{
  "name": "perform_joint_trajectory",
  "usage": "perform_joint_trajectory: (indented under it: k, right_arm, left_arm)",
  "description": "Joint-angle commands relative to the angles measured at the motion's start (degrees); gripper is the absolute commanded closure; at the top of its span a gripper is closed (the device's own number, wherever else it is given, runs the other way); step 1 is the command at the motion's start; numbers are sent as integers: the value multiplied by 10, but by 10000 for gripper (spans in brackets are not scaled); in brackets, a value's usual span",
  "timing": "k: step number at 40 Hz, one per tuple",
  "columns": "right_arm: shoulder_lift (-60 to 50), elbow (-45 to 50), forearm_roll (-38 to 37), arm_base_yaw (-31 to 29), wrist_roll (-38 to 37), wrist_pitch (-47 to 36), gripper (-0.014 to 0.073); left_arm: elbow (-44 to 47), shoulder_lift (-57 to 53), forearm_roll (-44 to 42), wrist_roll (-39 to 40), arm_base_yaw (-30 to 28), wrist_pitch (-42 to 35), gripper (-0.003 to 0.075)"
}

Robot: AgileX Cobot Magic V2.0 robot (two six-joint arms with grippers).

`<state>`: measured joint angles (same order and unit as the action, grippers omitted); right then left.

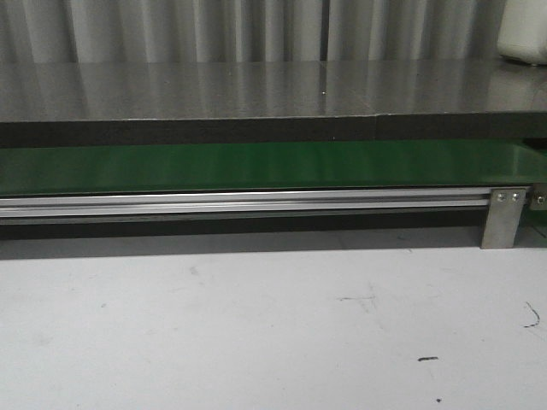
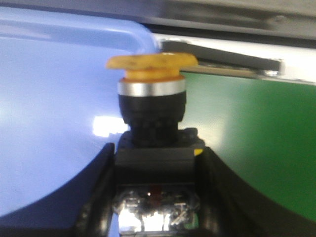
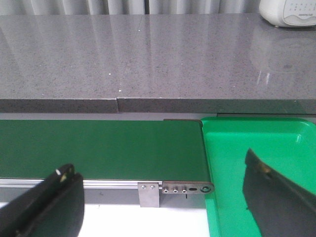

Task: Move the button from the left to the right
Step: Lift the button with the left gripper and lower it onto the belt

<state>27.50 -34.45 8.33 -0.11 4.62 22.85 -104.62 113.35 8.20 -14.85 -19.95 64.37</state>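
Note:
In the left wrist view my left gripper [image 2: 157,165] is shut on the button [image 2: 152,106]. Its round orange cap and silver ring stick out beyond the black fingers [image 2: 101,192], which clamp the black boxy body. It hangs over the edge where a blue bin [image 2: 54,98] meets the green belt [image 2: 247,143]. In the right wrist view my right gripper [image 3: 160,197] is open and empty, over the belt's [image 3: 98,148] end beside a green bin [image 3: 237,163]. Neither gripper nor the button shows in the front view, only the bare belt [image 1: 256,166].
A grey stone counter [image 3: 148,54] runs behind the belt, with a white appliance [image 3: 289,12] at its far right. An aluminium rail [image 1: 248,203] and metal bracket [image 1: 502,218] edge the belt's near side. The white table [image 1: 256,325] lies in front.

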Motion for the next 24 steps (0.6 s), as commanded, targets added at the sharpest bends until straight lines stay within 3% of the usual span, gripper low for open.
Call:
perform_joint_trajectory:
  k: [1,7,24]
  right_arm:
    - [6,-20,-2,-2,5,-42,-69]
    - [6,-20,-2,-2,5,-42,-69]
    - [6,-20,-2,-2,5,-42,-69]
  left_arm:
    - [-16,-38,8,33,29,22,741]
    - [-12,-38,-16,50,60,48,741]
    - [105,-38,-22,59,104,-35,739]
